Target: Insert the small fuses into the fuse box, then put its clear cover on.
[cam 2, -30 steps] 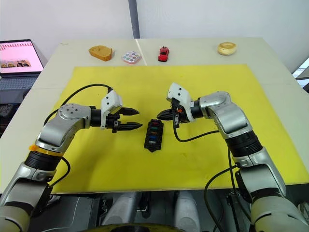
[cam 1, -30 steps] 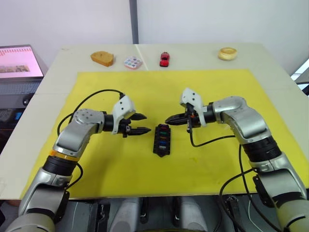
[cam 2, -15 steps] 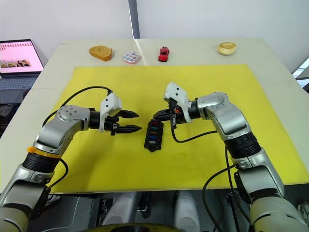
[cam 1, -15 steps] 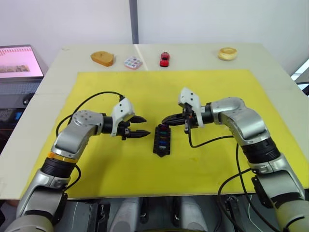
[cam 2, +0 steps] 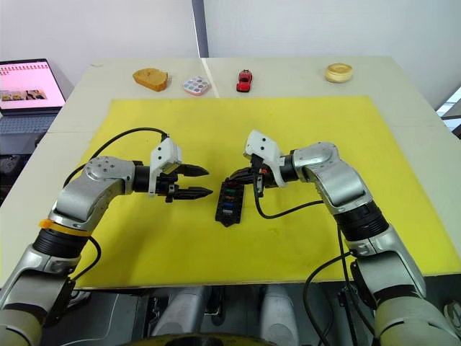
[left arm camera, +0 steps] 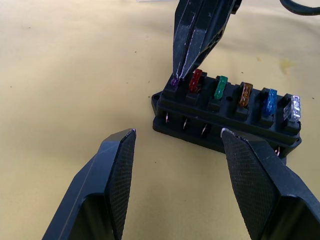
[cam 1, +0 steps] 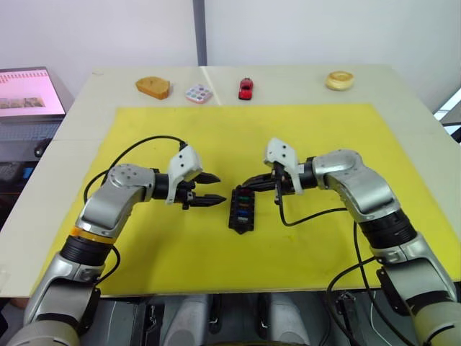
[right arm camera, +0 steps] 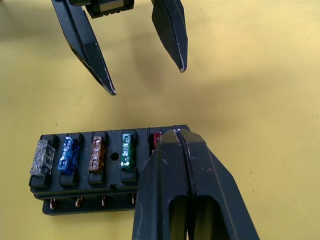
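The black fuse box [cam 1: 242, 210] lies on the yellow mat [cam 1: 324, 130] between my two grippers. Several small fuses stand in its top slots in a row: purple [left arm camera: 174, 81], red [left arm camera: 195, 80], green [left arm camera: 220, 87], amber [left arm camera: 245, 94], blue [left arm camera: 270, 100] and grey [left arm camera: 293, 107]. My right gripper [cam 1: 245, 183] is shut, its tips resting on the purple fuse at the box's far end. To the left of the box my left gripper [cam 1: 220, 188] is open and holds nothing, a short gap from the box. The clear cover is out of view.
Along the table's far edge, beyond the mat, sit a wooden piece [cam 1: 153, 87], a small round-dotted tile [cam 1: 198, 94], a red toy car [cam 1: 245, 88] and a tan ring [cam 1: 339, 79]. A laptop [cam 1: 25, 92] stands off the table's left side.
My right gripper has eased left and down onto the far end of the fuse box. The left gripper has stayed open and almost still.
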Controlling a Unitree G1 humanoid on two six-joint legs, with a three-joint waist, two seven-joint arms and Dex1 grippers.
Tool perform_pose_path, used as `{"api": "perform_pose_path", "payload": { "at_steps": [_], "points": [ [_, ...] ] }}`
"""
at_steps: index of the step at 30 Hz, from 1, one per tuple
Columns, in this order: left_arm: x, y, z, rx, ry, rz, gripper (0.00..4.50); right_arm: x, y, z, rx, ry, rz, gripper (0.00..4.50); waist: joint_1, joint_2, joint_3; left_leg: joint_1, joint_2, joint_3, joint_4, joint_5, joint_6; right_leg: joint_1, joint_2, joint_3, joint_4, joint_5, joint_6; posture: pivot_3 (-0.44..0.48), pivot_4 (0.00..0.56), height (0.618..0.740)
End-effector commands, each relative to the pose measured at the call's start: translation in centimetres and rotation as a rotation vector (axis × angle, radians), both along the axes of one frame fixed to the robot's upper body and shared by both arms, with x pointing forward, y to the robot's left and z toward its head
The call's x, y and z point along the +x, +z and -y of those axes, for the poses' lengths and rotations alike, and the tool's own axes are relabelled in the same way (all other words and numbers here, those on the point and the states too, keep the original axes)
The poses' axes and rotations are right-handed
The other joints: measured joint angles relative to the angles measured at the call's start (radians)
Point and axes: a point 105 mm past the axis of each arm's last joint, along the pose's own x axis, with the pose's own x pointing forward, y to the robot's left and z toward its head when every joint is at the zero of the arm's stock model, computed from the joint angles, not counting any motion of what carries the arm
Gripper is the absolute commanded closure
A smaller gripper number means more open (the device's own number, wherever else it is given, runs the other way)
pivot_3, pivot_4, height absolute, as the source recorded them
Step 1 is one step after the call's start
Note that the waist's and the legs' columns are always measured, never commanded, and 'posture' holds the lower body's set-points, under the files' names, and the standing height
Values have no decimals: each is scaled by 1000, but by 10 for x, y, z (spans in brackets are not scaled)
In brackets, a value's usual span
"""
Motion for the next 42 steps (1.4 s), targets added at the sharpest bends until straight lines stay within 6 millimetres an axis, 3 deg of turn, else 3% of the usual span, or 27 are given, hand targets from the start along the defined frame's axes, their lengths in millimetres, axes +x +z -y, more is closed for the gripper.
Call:
{"api": "perform_pose_path", "payload": {
  "at_steps": [1,13,17,21,24,26,29,32,33,35,38,42],
  "points": [
    [-1,13,-1,-12,-3,46,1624,-1,-17,6,-69,-16,-30,4487,0,0,0,0,0,0,0,0,0,0,0,0,0,0,0,0,150,740],
    [-4,11,-8,-3,15,46,1624,-2,-15,5,-63,-16,-34,4487,1,0,0,8,0,0,0,-4,2,3,-1,0,-1,0,0,0,150,740],
    [-4,10,-15,-13,56,44,1624,-3,12,0,36,9,-6,4487,0,0,0,8,0,0,0,-4,2,3,-1,0,-1,0,0,0,150,740],
    [-16,16,-30,-109,191,47,1624,-4,64,9,182,-50,59,4487,-2,0,0,7,0,0,-1,-4,2,1,-4,1,-1,0,0,0,150,740],
    [-27,28,-58,-186,380,84,1624,2,88,48,297,-216,135,4487,1,0,0,7,0,0,-2,-5,3,1,-4,2,-1,0,0,0,150,740],
    [-30,31,-81,-185,504,126,1624,8,87,83,301,-355,173,4487,8,0,0,7,0,-1,-2,-5,3,2,-4,1,-2,0,0,0,150,740],
    [-31,28,-128,-136,701,168,1624,16,79,155,299,-598,208,4487,18,0,0,8,-1,-1,-2,-6,4,4,-4,1,-4,0,0,0,150,740],
    [-30,23,-169,-71,854,208,265,13,73,213,296,-782,232,3133,27,1,0,9,-1,1,-3,-6,4,3,-4,1,-3,-1,-2,0,150,740],
    [-31,18,-181,-43,894,216,0,10,69,231,292,-833,240,2615,26,1,0,9,-1,1,-3,-6,4,3,-4,2,-3,-2,-4,0,150,740],
    [-38,7,-196,-16,936,204,0,5,62,256,261,-905,255,1649,24,1,0,10,0,2,-4,-6,4,3,-4,2,-3,-2,-4,0,150,740],
    [-42,-1,-203,-16,951,191,0,3,57,271,236,-951,269,36,18,1,0,14,0,4,-9,-5,4,4,-5,3,-6,-2,-4,0,150,740],
    [-36,6,-202,-41,952,215,0,9,54,275,154,-967,273,36,9,1,0,14,1,4,-11,-5,3,3,-5,4,-6,-2,-4,0,150,740]
  ]
}}
